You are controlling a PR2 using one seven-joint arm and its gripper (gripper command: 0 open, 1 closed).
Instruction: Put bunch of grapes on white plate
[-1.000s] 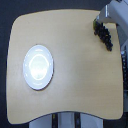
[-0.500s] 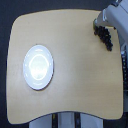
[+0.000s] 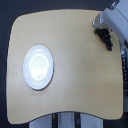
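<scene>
The white plate [image 3: 38,66] lies on the wooden table toward the exterior view's left, round and glossy with nothing on it. The bunch of grapes [image 3: 105,39] is a small dark cluster near the table's far right edge. My grey-white gripper [image 3: 101,28] comes in from the upper right corner and sits right over the upper end of the bunch, touching or covering it. Its fingers are too blurred to make out, so the frame does not show whether they hold the grapes. The green stem is hidden.
The light wooden table [image 3: 75,95] has rounded corners and a curved front edge. A dark strip [image 3: 123,75] runs along its right edge. Part of the robot's base [image 3: 65,121] shows below the front edge.
</scene>
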